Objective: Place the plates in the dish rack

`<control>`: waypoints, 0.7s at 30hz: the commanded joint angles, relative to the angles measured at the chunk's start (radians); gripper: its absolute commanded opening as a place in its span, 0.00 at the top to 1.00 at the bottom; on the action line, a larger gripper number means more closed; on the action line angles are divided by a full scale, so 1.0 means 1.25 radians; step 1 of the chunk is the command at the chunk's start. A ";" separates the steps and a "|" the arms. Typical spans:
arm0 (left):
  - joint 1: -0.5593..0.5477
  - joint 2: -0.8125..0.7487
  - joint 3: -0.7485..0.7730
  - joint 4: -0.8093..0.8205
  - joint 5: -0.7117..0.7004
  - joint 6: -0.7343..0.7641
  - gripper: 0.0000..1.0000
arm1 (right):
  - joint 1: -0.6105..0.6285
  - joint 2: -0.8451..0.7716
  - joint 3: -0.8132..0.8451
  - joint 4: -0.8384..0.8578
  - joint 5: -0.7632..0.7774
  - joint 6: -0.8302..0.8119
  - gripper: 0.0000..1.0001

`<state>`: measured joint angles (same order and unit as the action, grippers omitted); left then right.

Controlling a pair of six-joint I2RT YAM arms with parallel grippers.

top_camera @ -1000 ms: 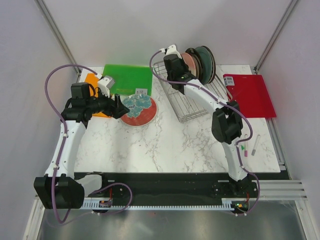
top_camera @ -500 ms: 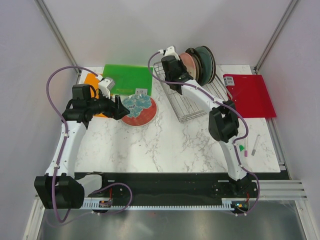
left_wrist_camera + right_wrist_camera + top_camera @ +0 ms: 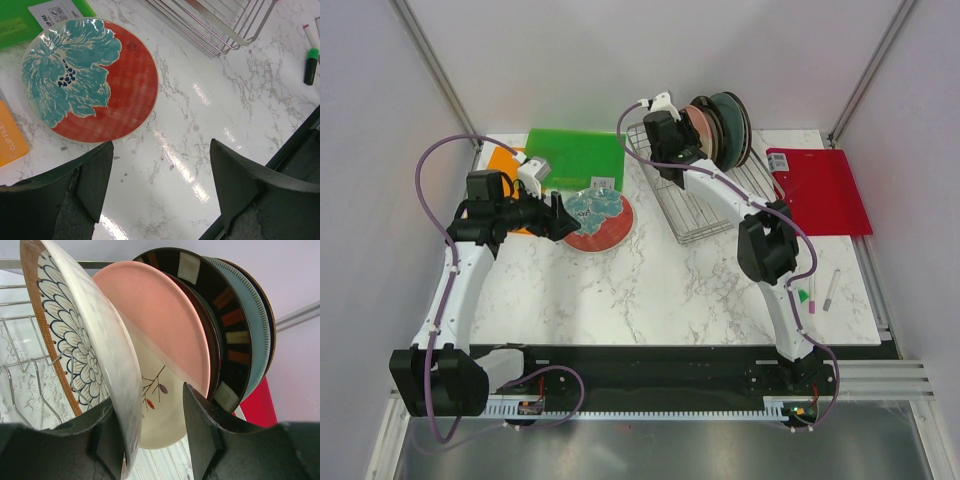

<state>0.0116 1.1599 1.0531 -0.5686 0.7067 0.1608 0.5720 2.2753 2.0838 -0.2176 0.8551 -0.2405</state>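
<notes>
Showing at wrist: right hand (image 3: pixel 150 407) parted around petal plate (image 3: pixel 82 340); left hand (image 3: pixel 161 150) wide, empty.

Ahead of the matt black left gripper (image 3: pixel 160 165), a glossy glazed red plate (image 3: pixel 127 85) lies on the polished marble-look table (image 3: pixel 200 130). Beyond it, the dish rack (image 3: pixel 216 26) is bright metal wire. The petal-pattern plate (image 3: pixel 75 350) inside the right gripper (image 3: pixel 147 407) looks smooth-glazed.

A white marble counter (image 3: pixel 650 290) sits between plain pale walls (image 3: pixel 570 60). Bright light shines off its shiny top.

The red plate (image 3: pixel 600 222) lies flat beside the left pincer (image 3: pixel 563 217); other plates (image 3: pixel 724 126) stand in the dish rack (image 3: pixel 698 212).
</notes>
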 commanded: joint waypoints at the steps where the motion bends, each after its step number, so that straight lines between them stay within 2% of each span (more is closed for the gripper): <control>1: 0.002 -0.007 -0.001 0.031 -0.008 -0.023 0.16 | -0.024 -0.063 0.017 0.035 0.054 -0.010 0.47; 8: 0.003 -0.014 -0.001 0.033 -0.005 -0.026 0.16 | -0.021 -0.081 0.036 0.007 0.029 0.018 0.47; 14: 0.002 -0.025 -0.005 0.031 -0.005 -0.028 0.15 | 0.032 -0.122 0.028 -0.004 -0.002 0.013 0.41; 21: 0.003 -0.053 -0.014 0.033 -0.008 -0.029 0.15 | 0.057 -0.141 0.029 -0.009 -0.013 0.018 0.40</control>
<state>0.0116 1.1332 1.0401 -0.5652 0.7067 0.1509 0.6323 2.2082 2.0838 -0.2749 0.8211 -0.2306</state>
